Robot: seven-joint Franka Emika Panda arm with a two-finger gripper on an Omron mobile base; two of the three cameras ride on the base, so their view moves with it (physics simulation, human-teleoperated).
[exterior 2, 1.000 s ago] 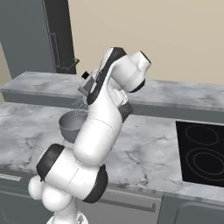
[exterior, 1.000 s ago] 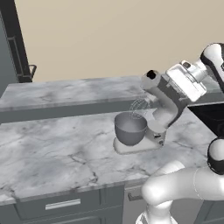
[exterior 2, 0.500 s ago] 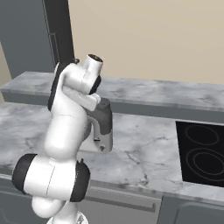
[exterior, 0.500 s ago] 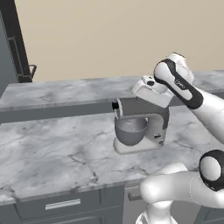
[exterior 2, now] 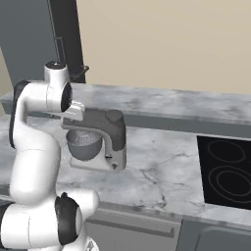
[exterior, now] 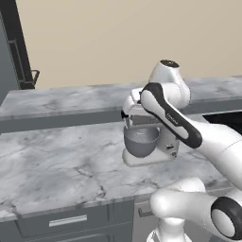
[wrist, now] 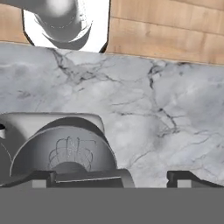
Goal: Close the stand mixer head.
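Looking along the gripper (wrist: 111,176), the hand view showed two dark fingertips (wrist: 39,177) set well apart at the bottom edge, the jaws wide open and holding nothing. One tip lay against the upper edge of the stand mixer, directly above the metal bowl (wrist: 65,155) with the wire whisk (wrist: 72,151) visible inside it; the other tip stood over bare marble counter (wrist: 175,105). Whether either tip actually touched the mixer could not be told.

No brand name, label or readable writing appeared on the mixer, the counter or the cabinets.

The stand mixer head (exterior 2: 100,121) lay lowered and roughly level over the bowl (exterior 2: 83,144), its long axis running horizontally from the upright column of the mixer base (exterior 2: 115,147) toward the arm. In the right base view the head pointed to the left of the frame, with its front end just beside the white wrist of the robot. In the left base view the stand mixer head (exterior: 142,119) was largely covered by the white forearm, and the bowl (exterior: 140,142) sat directly beneath it.

The mixer stood on the marble counter (exterior: 56,160), near its middle, well apart from the black cooktop (exterior 2: 228,171) at the right of the right base view. A wooden floor (wrist: 175,30) showed beyond the counter edge in the hand view.
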